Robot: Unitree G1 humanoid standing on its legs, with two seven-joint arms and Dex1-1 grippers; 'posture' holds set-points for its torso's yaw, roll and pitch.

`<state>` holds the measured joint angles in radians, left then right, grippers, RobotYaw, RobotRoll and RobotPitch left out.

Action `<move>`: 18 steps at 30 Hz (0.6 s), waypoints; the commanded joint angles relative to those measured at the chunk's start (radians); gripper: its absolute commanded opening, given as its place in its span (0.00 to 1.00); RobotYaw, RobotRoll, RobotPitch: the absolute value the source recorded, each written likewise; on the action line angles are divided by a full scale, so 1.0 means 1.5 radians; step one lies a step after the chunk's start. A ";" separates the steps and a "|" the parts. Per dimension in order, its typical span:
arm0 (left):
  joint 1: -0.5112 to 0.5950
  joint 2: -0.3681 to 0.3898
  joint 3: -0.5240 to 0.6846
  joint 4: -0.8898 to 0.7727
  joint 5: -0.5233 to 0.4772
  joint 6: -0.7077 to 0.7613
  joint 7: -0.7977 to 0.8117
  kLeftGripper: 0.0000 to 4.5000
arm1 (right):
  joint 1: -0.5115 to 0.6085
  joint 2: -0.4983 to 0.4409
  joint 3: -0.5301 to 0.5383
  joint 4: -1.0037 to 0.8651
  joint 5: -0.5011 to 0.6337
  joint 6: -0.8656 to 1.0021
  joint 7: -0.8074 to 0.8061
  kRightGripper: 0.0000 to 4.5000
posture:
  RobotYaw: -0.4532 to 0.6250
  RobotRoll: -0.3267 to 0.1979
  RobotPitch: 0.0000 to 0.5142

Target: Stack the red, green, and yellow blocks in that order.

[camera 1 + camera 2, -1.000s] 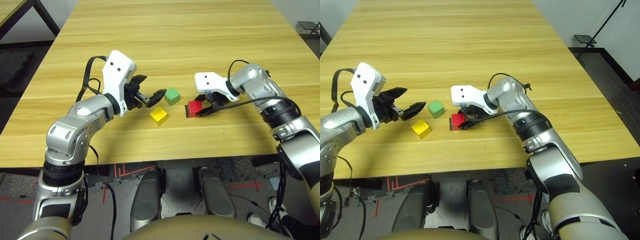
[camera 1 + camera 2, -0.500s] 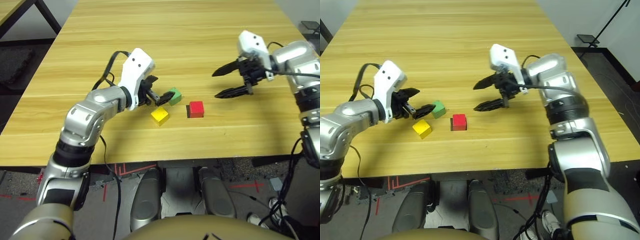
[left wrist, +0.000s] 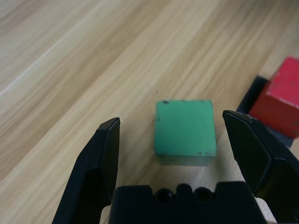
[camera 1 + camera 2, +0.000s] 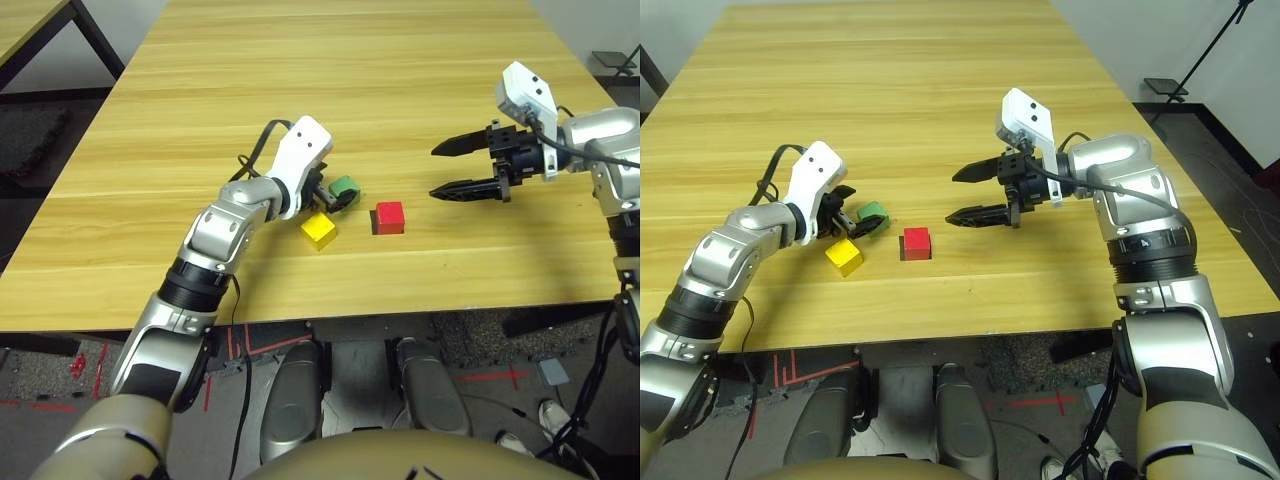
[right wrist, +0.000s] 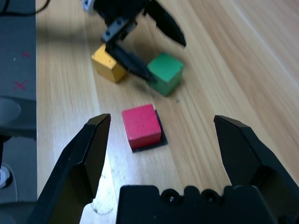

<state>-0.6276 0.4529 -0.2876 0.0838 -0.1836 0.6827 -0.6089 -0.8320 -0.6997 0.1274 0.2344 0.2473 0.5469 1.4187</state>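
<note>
1. Bare wooden table (image 4: 330, 90) surrounds the blocks.
2. Left gripper (image 3: 180, 140) gapes wide around the green block (image 3: 185, 127), untouched.
3. Right gripper (image 4: 457, 168) hangs open, empty, beside the red block (image 4: 390, 217).
4. Yellow block (image 4: 319, 231) sits just outside the left jaws.

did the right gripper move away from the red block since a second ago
Yes. The right gripper was at the red block a second ago; it now hangs open, apart from it on the robot's right and farther out over the table.
</note>
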 commanded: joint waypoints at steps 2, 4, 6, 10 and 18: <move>-0.014 -0.011 -0.025 0.034 0.028 -0.002 -0.027 1.00 | 0.011 -0.007 -0.012 -0.013 0.015 0.009 -0.020 0.99 | 0.64 0.53 0.18; -0.019 -0.019 -0.029 0.050 0.039 -0.003 -0.029 0.96 | 0.008 -0.004 -0.011 -0.011 0.018 0.008 -0.027 1.00 | 0.64 0.53 0.18; -0.027 -0.029 -0.029 0.064 0.049 0.001 -0.026 0.86 | 0.006 -0.002 -0.010 -0.007 0.019 0.006 -0.030 1.00 | 0.65 0.53 0.19; -0.050 -0.050 -0.029 0.088 0.059 0.004 -0.028 0.57 | 0.010 -0.014 -0.007 0.040 0.009 -0.038 -0.012 1.00 | 0.66 0.53 0.19; -0.126 -0.055 0.003 0.076 0.036 0.039 -0.068 0.46 | 0.022 -0.009 -0.043 0.207 0.034 -0.199 0.087 1.00 | 0.67 0.52 0.22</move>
<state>-0.7872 0.3609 -0.3002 0.2210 -0.1144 0.7147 -0.6784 -0.8132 -0.6946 0.0745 0.4804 0.2878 0.3436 1.4598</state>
